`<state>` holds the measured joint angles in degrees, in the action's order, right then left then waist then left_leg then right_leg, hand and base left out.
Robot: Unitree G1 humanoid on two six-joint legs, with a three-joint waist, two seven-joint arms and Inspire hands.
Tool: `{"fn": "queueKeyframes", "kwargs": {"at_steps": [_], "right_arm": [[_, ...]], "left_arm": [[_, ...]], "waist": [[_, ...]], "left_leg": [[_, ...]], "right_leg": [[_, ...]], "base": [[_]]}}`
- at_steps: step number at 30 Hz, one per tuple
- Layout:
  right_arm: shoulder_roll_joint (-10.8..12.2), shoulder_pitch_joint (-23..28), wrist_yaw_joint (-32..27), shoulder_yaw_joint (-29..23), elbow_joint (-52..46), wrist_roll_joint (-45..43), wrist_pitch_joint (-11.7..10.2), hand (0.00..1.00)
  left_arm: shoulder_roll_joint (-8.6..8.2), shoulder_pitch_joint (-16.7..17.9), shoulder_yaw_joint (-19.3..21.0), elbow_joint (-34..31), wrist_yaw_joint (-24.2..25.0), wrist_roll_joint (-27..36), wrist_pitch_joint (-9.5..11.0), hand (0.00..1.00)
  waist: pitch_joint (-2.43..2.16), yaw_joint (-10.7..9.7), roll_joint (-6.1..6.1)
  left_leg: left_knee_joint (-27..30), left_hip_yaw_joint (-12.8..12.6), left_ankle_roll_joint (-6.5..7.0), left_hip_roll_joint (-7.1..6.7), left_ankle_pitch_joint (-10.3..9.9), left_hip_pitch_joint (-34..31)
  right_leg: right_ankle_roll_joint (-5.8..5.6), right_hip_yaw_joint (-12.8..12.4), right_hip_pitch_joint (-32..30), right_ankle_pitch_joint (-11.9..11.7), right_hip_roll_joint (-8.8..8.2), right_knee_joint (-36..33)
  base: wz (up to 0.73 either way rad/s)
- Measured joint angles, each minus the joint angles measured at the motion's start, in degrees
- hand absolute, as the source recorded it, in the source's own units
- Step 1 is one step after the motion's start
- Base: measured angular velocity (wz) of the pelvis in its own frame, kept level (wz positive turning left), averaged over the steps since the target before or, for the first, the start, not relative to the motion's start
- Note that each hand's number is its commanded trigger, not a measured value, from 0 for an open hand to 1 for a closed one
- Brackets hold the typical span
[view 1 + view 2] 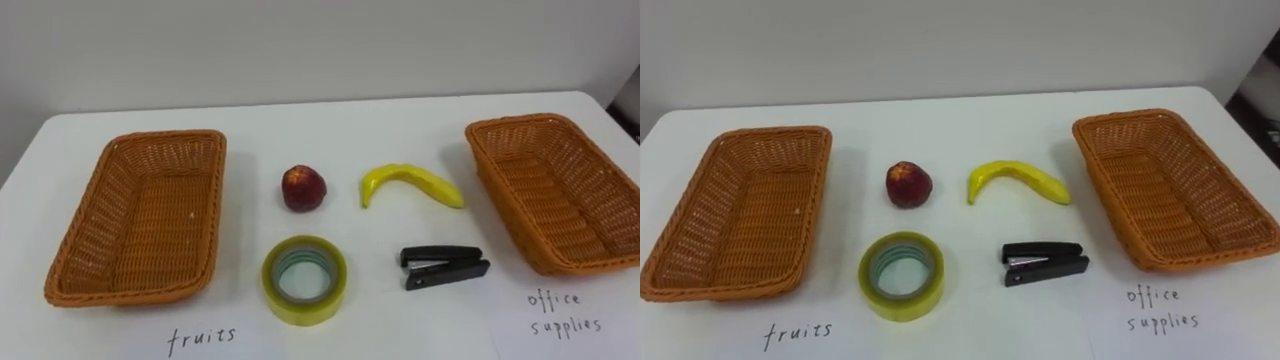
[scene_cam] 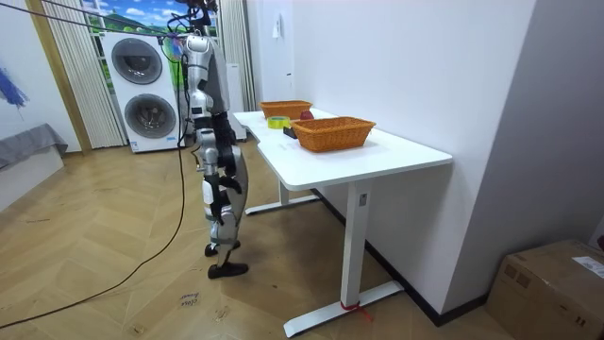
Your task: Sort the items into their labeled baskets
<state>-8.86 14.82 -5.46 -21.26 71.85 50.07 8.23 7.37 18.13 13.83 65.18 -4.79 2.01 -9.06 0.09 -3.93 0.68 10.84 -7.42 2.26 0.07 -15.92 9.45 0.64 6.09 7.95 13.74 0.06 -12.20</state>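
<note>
I stand at the long side of the white table (image 1: 330, 125), my hands (image 2: 229, 175) hanging low by my hips, well apart from everything on it; the one nearer the room camera is spread open, but whether the other is spread or closed I cannot tell. Both wicker baskets are empty, the left basket (image 1: 165, 137) and the right basket (image 1: 520, 122) at the table's two ends. Between them lie a red apple (image 1: 303, 188) and a banana (image 1: 410, 184) in the far row, and nearer me a roll of tape (image 1: 305, 279) lying flat and a black stapler (image 1: 444, 267)
</note>
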Motion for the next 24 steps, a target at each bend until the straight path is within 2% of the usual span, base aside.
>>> {"fn": "queueKeyframes", "kwargs": {"at_steps": [2,5,9,12,15,21,24], "right_arm": [[-0.1,0.5,-2.0,-1.8,-3.3,2.3,-0.1,0.0],[-0.5,0.8,-5.2,-4.3,-6.3,4.2,-1.7,0.0],[-0.7,0.8,-11.2,-6.6,-9.1,8.5,-2.4,0.0],[-1.0,0.7,-15.8,-11.4,-14.4,8.7,-2.8,0.0],[-1.5,0.5,-20.1,-13.9,-20.0,9.3,-5.0,0.0],[-3.0,0.3,-26.8,-14.6,-27.8,8.3,-8.6,0.0],[-3.0,-0.3,-29.8,-15.0,-30.1,7.6,-9.1,0.0]], "left_arm": [[0.03,0.1,1.4,0.0,0.0,0.0,0.0,0.0],[0.48,0.2,1.9,-0.1,0.0,0.0,0.2,0.0],[1.23,0.5,1.9,-1.2,0.0,0.8,1.1,0.0],[1.3,1.5,3.2,-2.3,-0.1,0.8,1.6,0.0],[1.36,3.0,4.1,-5.5,-1.3,0.7,2.2,0.0],[1.73,3.0,4.2,-5.9,-1.4,0.2,3.6,0.0],[1.71,3.4,4.0,-6.6,-1.3,0.2,4.3,0.0]], "waist": [[-0.03,-0.4,0.15],[-0.05,-0.7,0.43],[-0.61,-1.2,1.55],[-0.63,-2.2,2.0],[-0.58,-2.9,2.41],[-0.56,-3.5,2.4],[-0.51,-3.3,2.33]], "left_leg": [[0.0,-0.2,-0.05,0.07,0.0,0.0],[0.2,-0.5,-0.14,0.06,0.1,-0.2],[0.5,-0.5,-0.13,0.06,0.1,-0.8],[0.5,-0.6,-0.09,-0.05,0.1,-1.2],[0.6,-1.0,-0.09,0.01,0.1,-1.8],[0.8,-1.5,-0.1,0.11,0.1,-2.9],[0.8,-1.5,-0.1,0.09,0.1,-2.7]], "right_leg": [[0.06,-0.3,-0.3,0.0,0.04,-0.3],[0.17,-1.1,-0.8,0.1,0.1,-0.4],[0.17,-1.2,-1.3,0.1,0.08,-0.5],[0.13,-1.2,-1.9,0.1,0.01,-0.6],[0.12,-1.2,-2.5,0.1,0.06,-0.6],[0.1,-1.7,-3.3,0.0,0.17,-1.0],[0.1,-2.0,-3.2,0.0,0.23,-0.9]], "base": [[-0.1],[-0.09],[0.0],[-0.02],[-0.02],[-0.01],[0.0]]}}
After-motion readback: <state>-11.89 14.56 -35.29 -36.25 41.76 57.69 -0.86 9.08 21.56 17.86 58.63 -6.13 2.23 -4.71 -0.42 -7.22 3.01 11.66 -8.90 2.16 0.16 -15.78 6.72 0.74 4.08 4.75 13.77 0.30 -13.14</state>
